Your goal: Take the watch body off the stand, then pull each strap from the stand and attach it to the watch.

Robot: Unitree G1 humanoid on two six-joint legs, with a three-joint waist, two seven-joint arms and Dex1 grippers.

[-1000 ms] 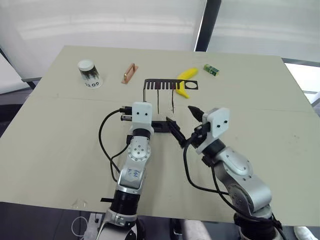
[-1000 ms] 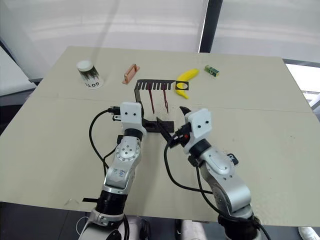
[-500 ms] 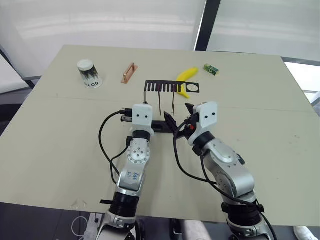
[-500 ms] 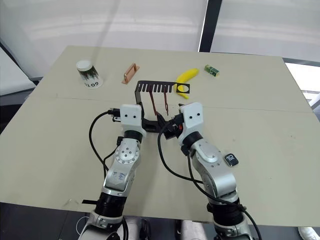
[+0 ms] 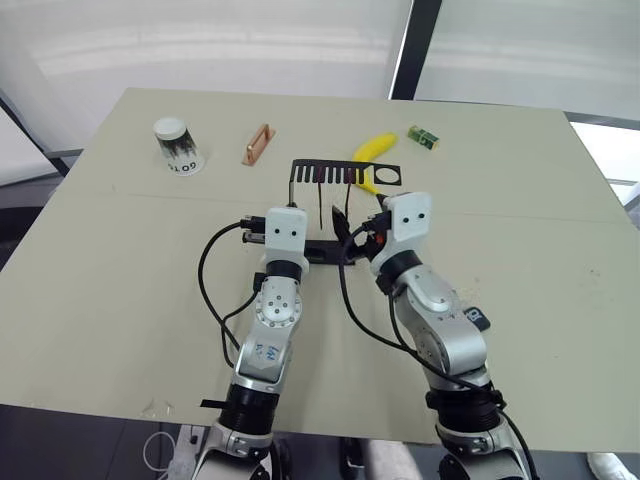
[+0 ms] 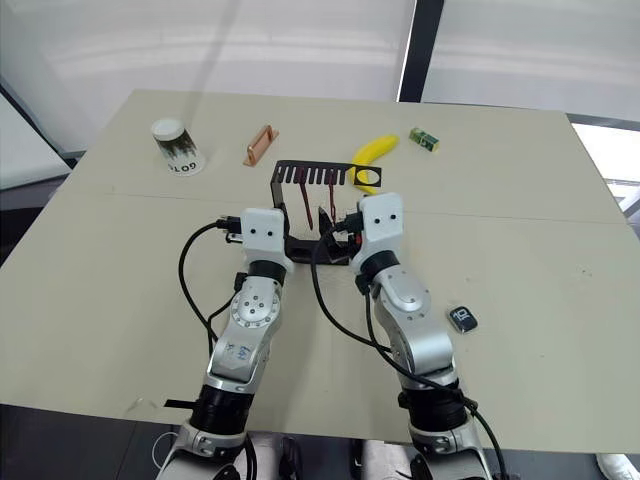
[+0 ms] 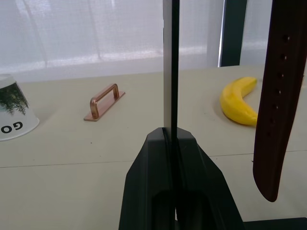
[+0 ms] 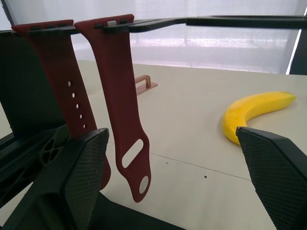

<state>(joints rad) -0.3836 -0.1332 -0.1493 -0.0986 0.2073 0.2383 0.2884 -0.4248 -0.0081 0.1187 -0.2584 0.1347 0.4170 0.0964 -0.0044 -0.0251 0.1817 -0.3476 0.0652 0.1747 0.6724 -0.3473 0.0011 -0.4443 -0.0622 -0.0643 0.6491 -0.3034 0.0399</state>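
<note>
Right eye view: watch body [image 6: 462, 319] on table, seemingly | right wrist view: straps [image 8: 121, 98] hanging

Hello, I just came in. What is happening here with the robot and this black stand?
The left gripper is shut on the stand, holding its upright back. The right gripper, jaws open wide, faces the two red straps, which hang from the stand's top. The watch body is already off and lies on the table by the right arm. No strap is attached yet.
</note>
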